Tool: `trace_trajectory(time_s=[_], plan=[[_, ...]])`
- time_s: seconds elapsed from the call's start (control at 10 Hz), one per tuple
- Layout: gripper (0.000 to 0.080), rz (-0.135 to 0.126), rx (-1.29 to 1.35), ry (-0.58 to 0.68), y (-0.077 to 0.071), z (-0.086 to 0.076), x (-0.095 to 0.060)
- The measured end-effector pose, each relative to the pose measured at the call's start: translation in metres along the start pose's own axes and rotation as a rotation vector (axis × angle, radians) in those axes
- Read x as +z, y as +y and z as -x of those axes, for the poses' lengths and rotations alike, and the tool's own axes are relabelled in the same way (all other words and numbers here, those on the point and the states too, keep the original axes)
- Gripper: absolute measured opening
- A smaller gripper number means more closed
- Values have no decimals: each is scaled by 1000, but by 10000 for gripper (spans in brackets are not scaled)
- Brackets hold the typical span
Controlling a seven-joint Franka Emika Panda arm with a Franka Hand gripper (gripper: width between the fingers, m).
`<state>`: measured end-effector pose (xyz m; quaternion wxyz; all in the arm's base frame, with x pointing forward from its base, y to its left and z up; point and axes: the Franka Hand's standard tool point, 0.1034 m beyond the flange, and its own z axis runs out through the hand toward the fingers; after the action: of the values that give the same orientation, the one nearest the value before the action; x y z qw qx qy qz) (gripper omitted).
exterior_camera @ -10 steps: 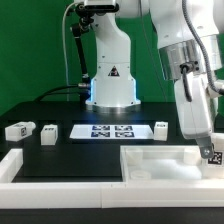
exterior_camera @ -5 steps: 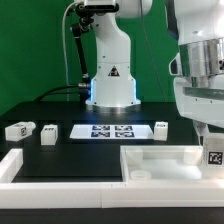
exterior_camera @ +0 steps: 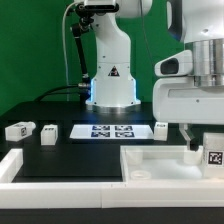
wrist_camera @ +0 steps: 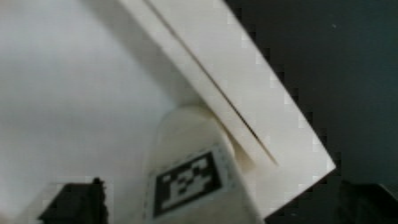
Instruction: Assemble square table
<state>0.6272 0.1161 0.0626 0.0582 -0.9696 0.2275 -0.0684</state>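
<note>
Two loose legs lie on the surface [exterior_camera: 60, 112] left of the marker board [exterior_camera: 112, 130]: outer leg [exterior_camera: 18, 130], inner leg [exterior_camera: 47, 136]. Third leg [exterior_camera: 160, 128] sits just right of it, square top [exterior_camera: 160, 165] nearer the camera. Farthest right of it, the fingers [exterior_camera: 193, 150] are spread around the fourth leg [exterior_camera: 213, 157], not clamping it

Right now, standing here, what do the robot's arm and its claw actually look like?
The arm is glossy white with smooth, rounded shells; a silver metal ring circles its wrist. The gripper has a boxy white-grey body and short dark fingers.
</note>
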Motion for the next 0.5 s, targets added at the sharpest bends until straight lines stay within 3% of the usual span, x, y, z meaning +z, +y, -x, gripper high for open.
trace_trajectory(time_s=[0.2,0.5], plan=[[649,2,10,-4,1,1,1],[286,0,134,-5,0,1,1]])
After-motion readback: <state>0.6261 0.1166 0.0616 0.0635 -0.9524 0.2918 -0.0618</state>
